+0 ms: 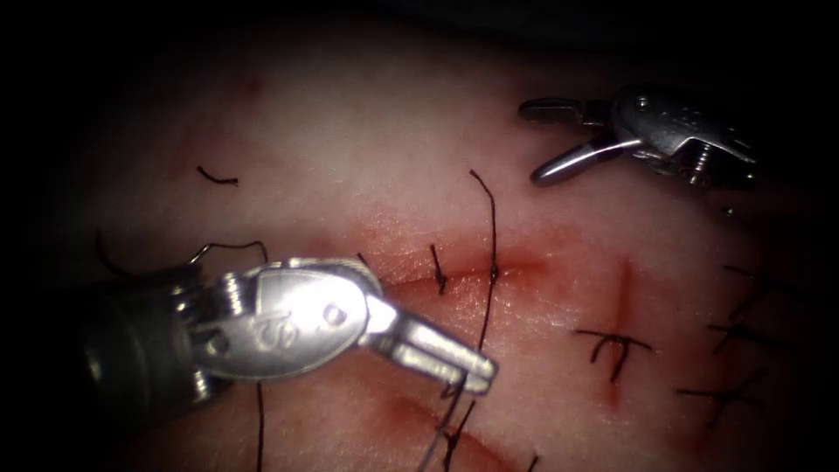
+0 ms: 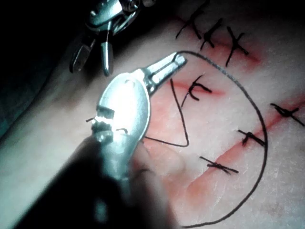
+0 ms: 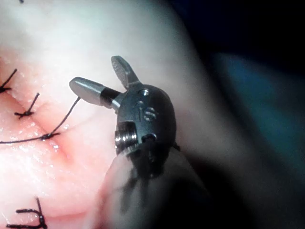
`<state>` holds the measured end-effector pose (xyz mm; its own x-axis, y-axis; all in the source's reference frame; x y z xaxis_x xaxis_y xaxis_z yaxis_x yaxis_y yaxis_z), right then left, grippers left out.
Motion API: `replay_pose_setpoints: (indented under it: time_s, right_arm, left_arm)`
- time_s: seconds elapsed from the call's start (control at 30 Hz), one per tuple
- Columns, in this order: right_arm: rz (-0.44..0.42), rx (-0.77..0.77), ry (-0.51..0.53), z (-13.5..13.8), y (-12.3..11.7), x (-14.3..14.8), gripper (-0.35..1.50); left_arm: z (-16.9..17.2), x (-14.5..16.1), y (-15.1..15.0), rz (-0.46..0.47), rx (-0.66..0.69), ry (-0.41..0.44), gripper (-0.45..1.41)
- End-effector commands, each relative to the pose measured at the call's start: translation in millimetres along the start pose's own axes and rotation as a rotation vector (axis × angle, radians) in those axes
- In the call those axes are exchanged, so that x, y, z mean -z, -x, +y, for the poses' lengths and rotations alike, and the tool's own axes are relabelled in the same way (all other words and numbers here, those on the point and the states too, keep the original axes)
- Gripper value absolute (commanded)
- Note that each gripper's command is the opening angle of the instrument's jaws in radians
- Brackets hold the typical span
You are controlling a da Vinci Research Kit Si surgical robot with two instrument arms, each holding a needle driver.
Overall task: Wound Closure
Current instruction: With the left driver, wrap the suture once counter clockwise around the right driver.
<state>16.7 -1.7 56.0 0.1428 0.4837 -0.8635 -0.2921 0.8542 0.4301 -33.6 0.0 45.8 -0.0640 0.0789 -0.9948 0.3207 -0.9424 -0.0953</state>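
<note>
While the left tool grips the thread below the cut, steady, gentle tension looks wise; the right tool hangs open, empty, above the tissue.

Left gripper below cut (on thread); right gripper above, right.

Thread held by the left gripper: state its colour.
Black. The thread shows best in the left wrist view, looping from the shut left gripper over the pale tissue.
</note>
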Motion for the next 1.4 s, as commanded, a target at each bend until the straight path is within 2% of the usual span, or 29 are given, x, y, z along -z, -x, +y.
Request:
replay_pose_setpoints:
  time_s: [0.03,0.1,0.13,0.2,0.23,0.27,0.3,0.6,0.67,0.8,0.87,1.07,1.13,1.27,1.3,1.33,1.4]
  right_arm:
    - [0.005,0.005,-0.019,-1.5,0.0,-0.3,1.24]
    - [0.014,0.017,-0.036,-4.0,0.2,-0.3,1.03]
    - [0.014,0.017,-0.036,-4.0,0.2,-0.3,1.03]
    - [0.026,0.027,-0.05,-5.2,0.6,-0.7,0.72]
    - [0.041,0.042,-0.094,-6.3,1.3,-1.4,-0.08]
    - [0.041,0.042,-0.094,-6.3,1.3,-1.4,-0.08]
    - [0.043,0.045,-0.12,-7.2,2.2,-2.2,-0.35]
    - [0.064,0.008,-0.143,-9.4,4.5,-6.6,-0.35]
    - [0.092,0.006,-0.151,-10.2,4.9,-8.0,-0.35]
    - [0.121,0.007,-0.17,-10.5,5.0,-9.0,-0.35]
    - [0.168,-0.003,-0.203,-10.5,4.9,-9.5,-0.35]
    - [0.307,-0.025,-0.285,-11.0,4.6,-10.2,-0.35]
    - [0.32,-0.031,-0.296,-11.1,4.5,-10.2,-0.35]
    - [0.394,-0.063,-0.346,-12.0,3.9,-9.7,-0.35]
    - [0.394,-0.063,-0.346,-12.0,3.9,-9.7,-0.35]
    - [0.417,-0.067,-0.359,-12.3,3.6,-9.5,-0.35]
    - [0.43,-0.075,-0.366,-12.4,3.5,-9.4,-0.35]
  left_arm:
    - [-1.4,-0.2,0.5,0.006,-0.004,-0.006,-0.45]
    - [-2.8,0.2,0.8,0.01,-0.011,-0.015,-0.45]
    - [-2.8,0.2,0.8,0.01,-0.011,-0.015,-0.45]
    - [-3.7,0.4,1.2,0.022,-0.01,-0.015,-0.45]
    - [-4.8,0.6,1.5,0.044,-0.015,-0.016,-0.45]
    - [-4.8,0.6,1.5,0.044,-0.015,-0.016,-0.45]
    - [-5.7,0.9,1.9,0.059,-0.021,-0.022,-0.45]
    - [-8.9,1.9,3.2,0.145,-0.026,-0.037,-0.45]
    - [-9.4,2.1,3.7,0.185,-0.03,-0.029,-0.45]
    - [-9.8,2.3,4.4,0.231,-0.037,-0.017,-0.45]
    - [-10.2,2.4,4.9,0.244,-0.041,-0.013,-0.45]
    - [-11.5,3.0,8.1,0.299,-0.062,-0.017,-0.45]
    - [-11.7,3.2,8.6,0.304,-0.066,-0.017,-0.45]
    - [-12.1,4.2,11.9,0.323,-0.063,-0.027,-0.45]
    - [-12.1,4.2,11.9,0.323,-0.063,-0.027,-0.45]
    - [-12.2,4.7,13.3,0.326,-0.059,-0.039,-0.45]
    - [-12.2,5.0,14.0,0.325,-0.05,-0.043,-0.45]
